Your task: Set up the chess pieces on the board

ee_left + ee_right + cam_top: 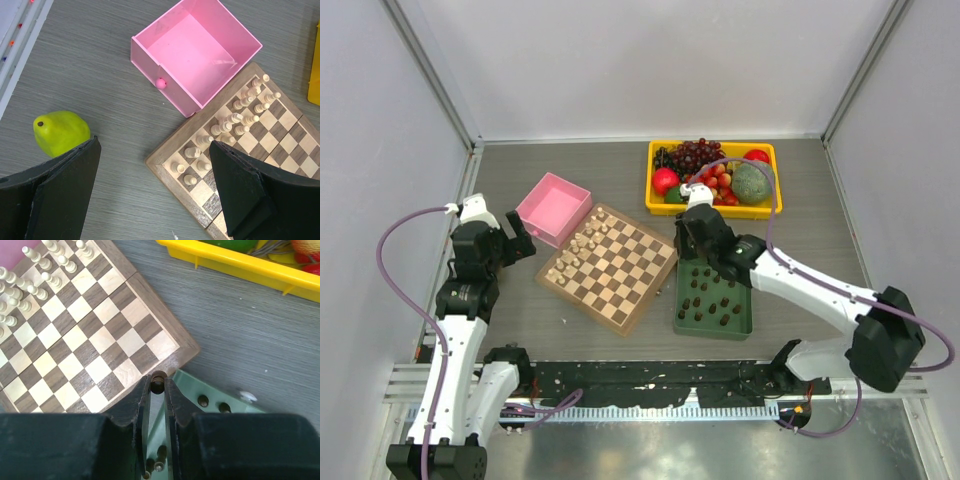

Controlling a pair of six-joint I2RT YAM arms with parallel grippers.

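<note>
The right gripper was clamped on a single dark chess piece, both fingers pressed against the figure's sides. It hung over the spot where one corner of the board came close to a corner of the green tray. The wrist view did not show whether the piece touched anything beneath it.

Seen from overhead, the same gripper sat at the tray's far left corner. The other dark pieces stood scattered inside the green tray, which lay just to the right of the board. The board was turned so that its corners pointed like a diamond. Cream pieces stood in two rows along its far left edge, just beside an open pink box.

The left gripper hung over the table to the left of the board. Its jaws were spread wide and held nothing. In its wrist view, the left gripper framed bare tabletop and the board's near corner between its black fingers. A green pear lay on the table just beyond the left finger. The cream pieces and the pink box were visible farther out.

A yellow tray of fruit stood at the far side of the table, behind the green tray
</note>
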